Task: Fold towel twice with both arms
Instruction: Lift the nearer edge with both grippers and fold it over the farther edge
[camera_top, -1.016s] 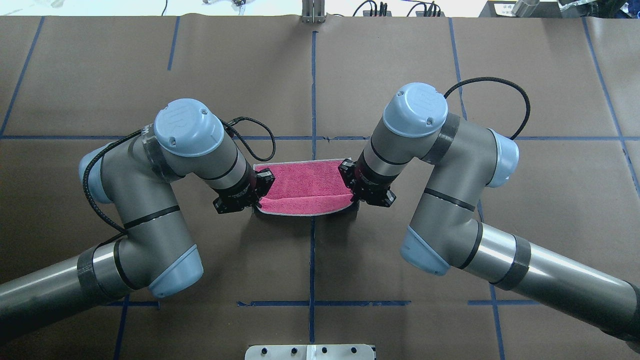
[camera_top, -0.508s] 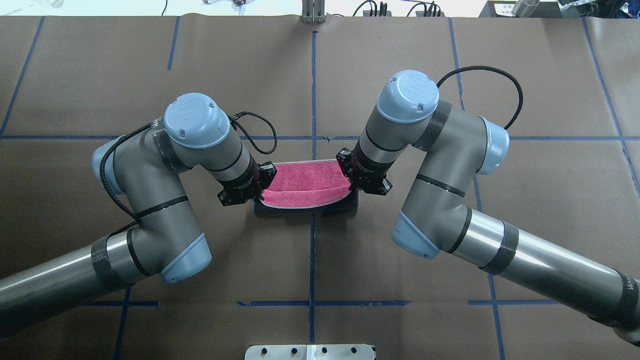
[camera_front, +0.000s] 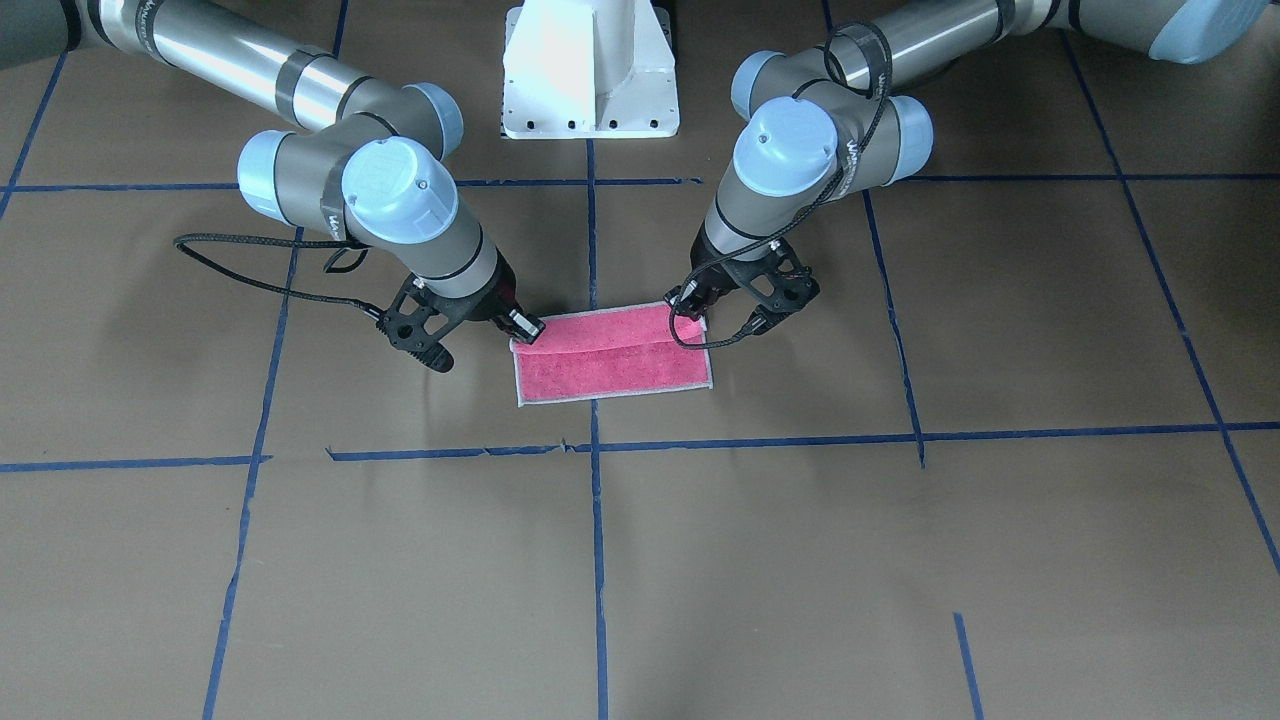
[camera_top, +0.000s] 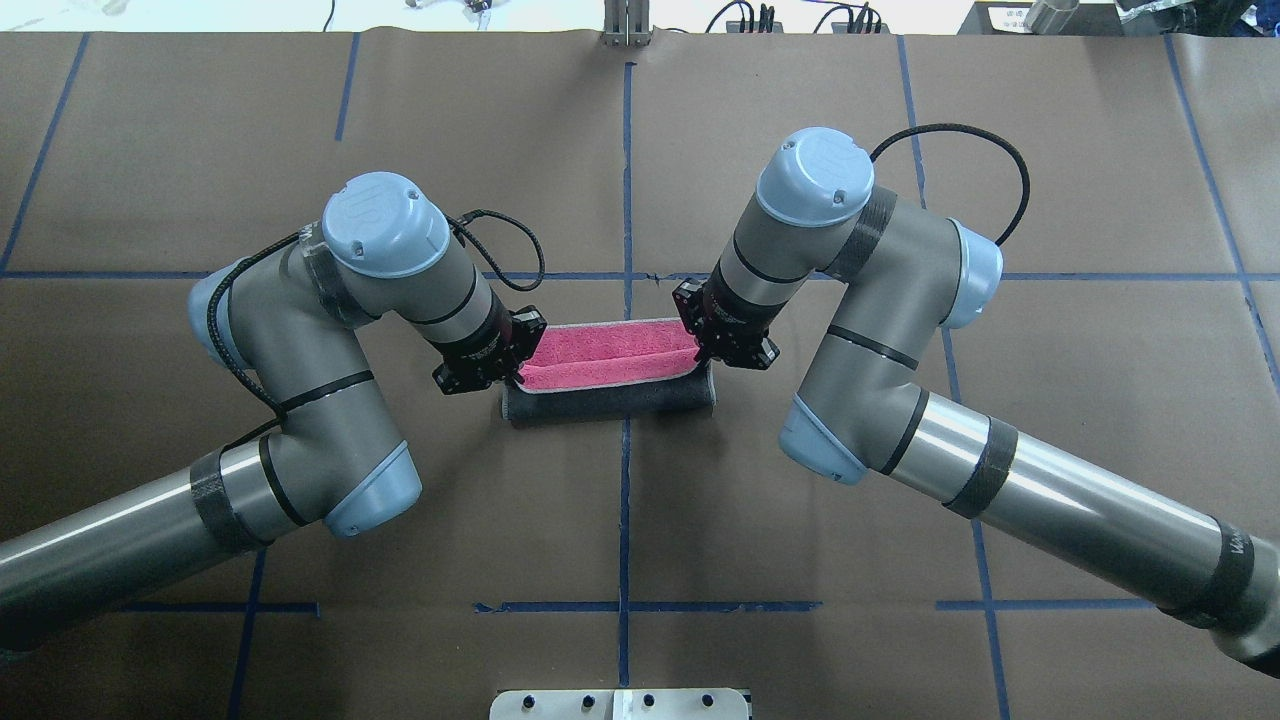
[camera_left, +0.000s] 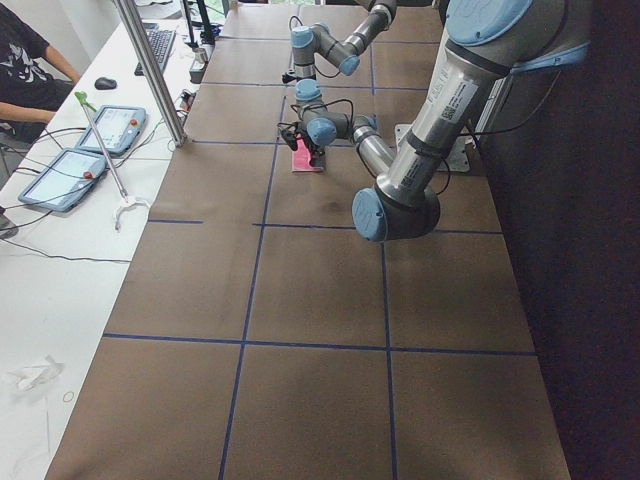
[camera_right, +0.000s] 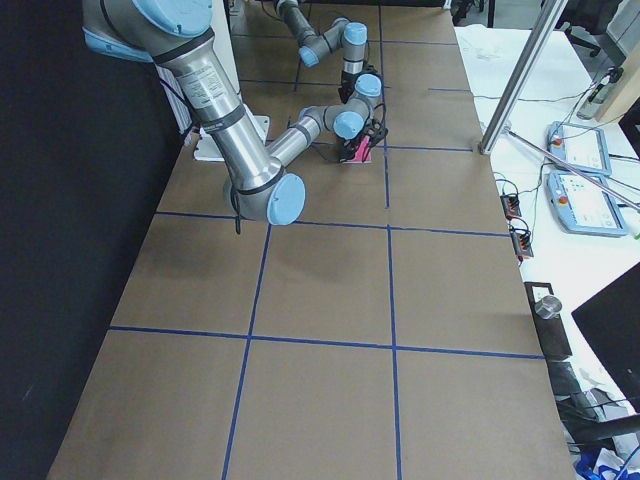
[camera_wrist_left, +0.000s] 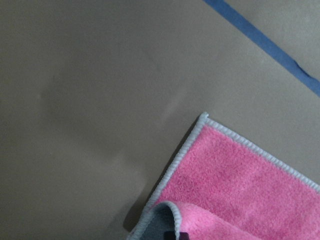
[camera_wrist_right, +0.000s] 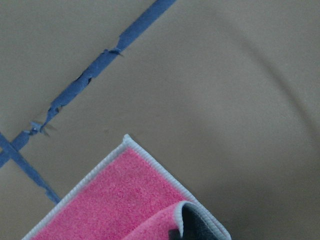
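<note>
**Soft towel, held by two corners**

The towel (camera_top: 612, 350) is at the middle of the table (camera_top: 300, 150), its near half raised and curled over, grey side out. The left claw (camera_top: 516, 377) and right claw (camera_top: 704, 354) are each clenched on one corner. I judge it light, limp and not slippery. The stitched corners give the best hold.

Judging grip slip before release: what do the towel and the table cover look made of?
The towel: soft terry or microfibre, fuzzy pink pile, grey back, pale stitched edge. The table cover: matte brown sheet, probably kraft paper, faintly creased, with blue tape lines.
</note>
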